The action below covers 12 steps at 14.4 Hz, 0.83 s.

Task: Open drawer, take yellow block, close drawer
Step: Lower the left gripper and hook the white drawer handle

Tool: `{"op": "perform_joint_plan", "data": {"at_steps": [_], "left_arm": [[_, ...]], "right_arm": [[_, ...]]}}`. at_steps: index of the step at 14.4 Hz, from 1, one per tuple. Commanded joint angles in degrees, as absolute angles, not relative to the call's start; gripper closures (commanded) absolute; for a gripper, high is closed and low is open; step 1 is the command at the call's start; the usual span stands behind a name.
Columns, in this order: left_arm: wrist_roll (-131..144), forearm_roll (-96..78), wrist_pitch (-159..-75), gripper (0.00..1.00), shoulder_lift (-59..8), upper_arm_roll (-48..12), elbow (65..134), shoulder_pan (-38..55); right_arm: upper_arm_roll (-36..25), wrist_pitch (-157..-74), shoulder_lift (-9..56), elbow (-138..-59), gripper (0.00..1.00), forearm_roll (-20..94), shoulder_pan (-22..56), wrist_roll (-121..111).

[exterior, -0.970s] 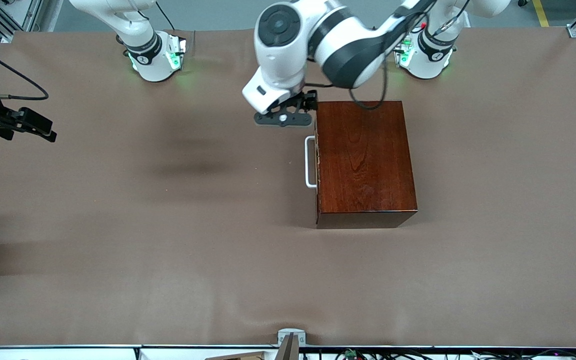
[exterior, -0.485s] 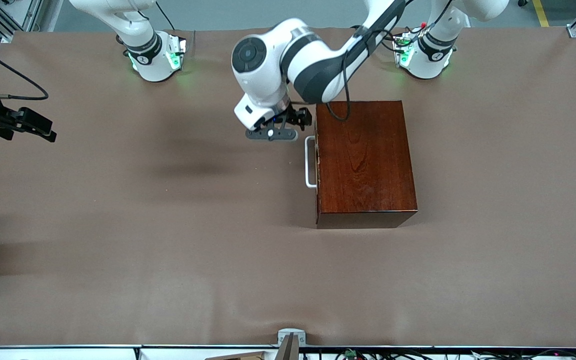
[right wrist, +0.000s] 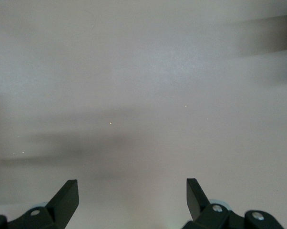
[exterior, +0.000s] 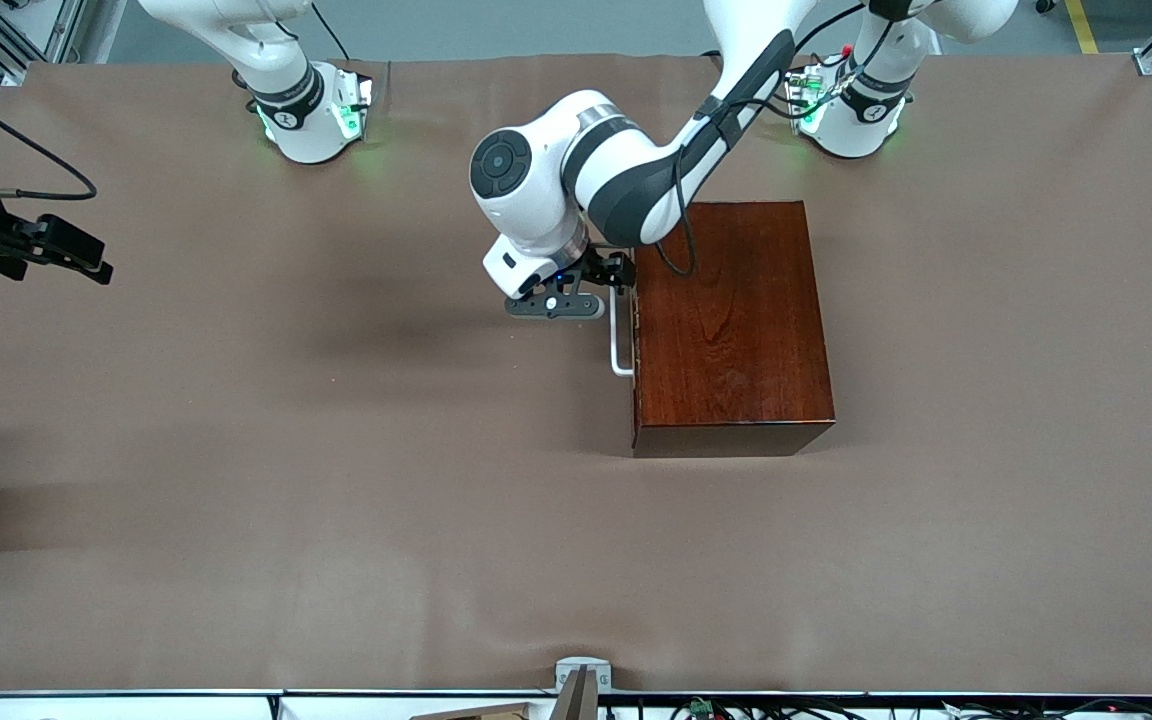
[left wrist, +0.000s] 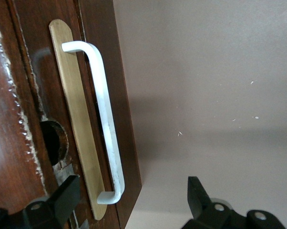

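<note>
Our left gripper (exterior: 604,291) just dropped over the handle (exterior: 619,340), jaws wide, drawer (left wrist: 79,138) shut. Right gripper (right wrist: 129,200) waits, spread open too, so pulling's next.

The left gripper (exterior: 591,292) has travelled along the front of the dark wooden box (exterior: 731,325) — from beside the box's corner nearest the robots' bases, above the handle's end, to a spot over the end of the white handle (exterior: 619,335) that lies farther from the front camera. Its wrist has dropped lower, and the arm's elbow has swung back toward its base. In the left wrist view the fingers (left wrist: 62,202) stand apart, one on each side of the handle's end — not touching it.
</note>
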<state>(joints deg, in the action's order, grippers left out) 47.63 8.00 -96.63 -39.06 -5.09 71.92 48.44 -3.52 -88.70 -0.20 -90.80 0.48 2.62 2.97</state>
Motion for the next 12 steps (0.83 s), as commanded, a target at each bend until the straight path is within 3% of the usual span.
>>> {"op": "perform_joint_plan", "data": {"at_steps": [1, 12], "left_arm": [[47.2, 9.4, -97.03, 0.0, -40.78, -4.48, 70.22, 49.22], [50.7, 9.49, -101.77, 0.0, -43.77, -3.6, 70.4, 49.04]], "right_arm": [[-3.52, -88.51, -0.26, -90.35, 0.0, 1.05, 2.64, 3.87], [-3.52, -88.59, -0.35, -90.35, 0.0, 0.97, 2.29, 3.87]]}}
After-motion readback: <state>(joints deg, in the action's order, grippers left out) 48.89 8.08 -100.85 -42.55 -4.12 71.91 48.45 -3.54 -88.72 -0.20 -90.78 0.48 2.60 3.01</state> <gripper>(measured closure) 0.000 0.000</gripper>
